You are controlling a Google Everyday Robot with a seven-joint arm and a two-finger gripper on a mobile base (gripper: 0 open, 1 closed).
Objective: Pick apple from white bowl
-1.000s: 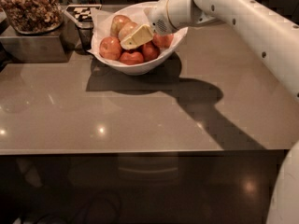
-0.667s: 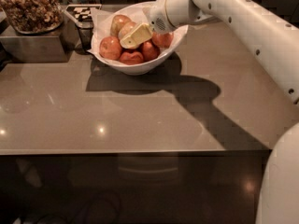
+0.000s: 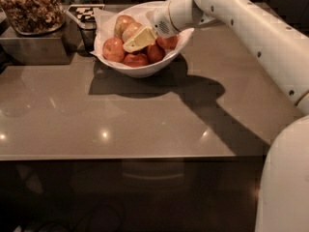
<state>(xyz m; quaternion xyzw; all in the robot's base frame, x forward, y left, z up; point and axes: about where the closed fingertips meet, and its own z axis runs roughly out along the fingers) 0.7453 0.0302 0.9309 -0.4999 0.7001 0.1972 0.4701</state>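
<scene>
My pincer [image 3: 131,44] inside the white bowl [image 3: 145,69] on the desk [image 3: 145,124], just beside the apple [image 3: 131,31]; grip state indiscernible.

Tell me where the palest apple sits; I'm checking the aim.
Camera view: the apple lies at the back left of the white bowl, just behind the tool.

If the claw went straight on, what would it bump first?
Probably the reddish apple at the left of the white bowl; the claw, over the bowl, points left and slightly down at it. Depth is unclear.
</scene>
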